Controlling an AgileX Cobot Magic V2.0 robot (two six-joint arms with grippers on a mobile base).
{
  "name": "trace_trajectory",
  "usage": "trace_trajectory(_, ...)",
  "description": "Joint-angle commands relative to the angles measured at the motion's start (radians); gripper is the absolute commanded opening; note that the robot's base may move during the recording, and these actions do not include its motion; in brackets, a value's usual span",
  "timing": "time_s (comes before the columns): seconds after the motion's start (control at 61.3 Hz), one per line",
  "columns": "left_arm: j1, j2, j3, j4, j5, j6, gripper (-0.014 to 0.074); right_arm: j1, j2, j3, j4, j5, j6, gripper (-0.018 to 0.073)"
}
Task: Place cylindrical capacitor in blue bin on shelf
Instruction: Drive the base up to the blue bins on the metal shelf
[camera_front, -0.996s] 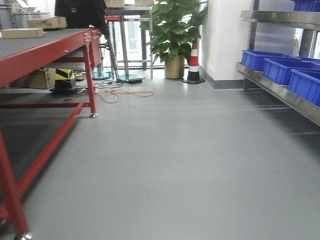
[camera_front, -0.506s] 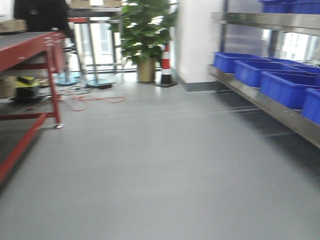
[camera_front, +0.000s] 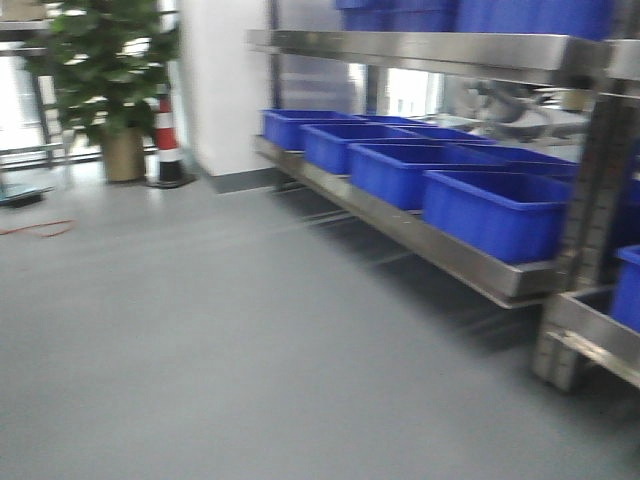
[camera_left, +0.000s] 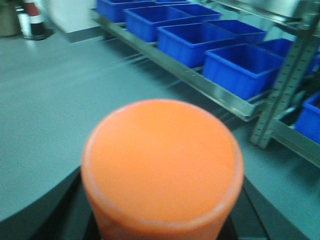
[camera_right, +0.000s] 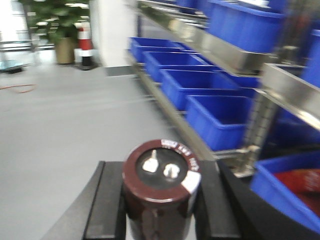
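In the front view, the scene has swung to the right within the last second. The shelf (camera_front: 430, 243) now fills the right half, and its blue bins (camera_front: 495, 210) are much nearer. The potted plant (camera_front: 105, 60) and traffic cone (camera_front: 168, 140) have slid to the far left. I judge that the base is approaching the shelf and that the placing is not yet begun.

In the left wrist view, the left pincer (camera_left: 162, 222) holds an orange cylinder (camera_left: 162, 155) upright. The bins lie ahead of it and to its right.

In the right wrist view, the right pincer (camera_right: 160, 212) is closed on the cylindrical capacitor (camera_right: 162, 192), with black fingers (camera_right: 107, 205) touching both its sides. The capacitor stands upright, with a dark brown body and two metal terminals (camera_right: 151, 162) on top. The bins are ahead and to the right, well apart.
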Motion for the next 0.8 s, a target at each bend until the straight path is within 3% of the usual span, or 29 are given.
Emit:
trace_trajectory(0.0, -0.005, -0.006, -0.009, -0.004, -0.021, 0.000, -0.0111, 0.000, -0.006, 0.001, -0.007, -0.031, -0.001, -0.0162)
trace_trajectory(0.783, -0.005, -0.006, -0.009, -0.004, -0.021, 0.000, -0.0111, 0.000, -0.006, 0.001, -0.007, -0.031, -0.001, -0.0162)
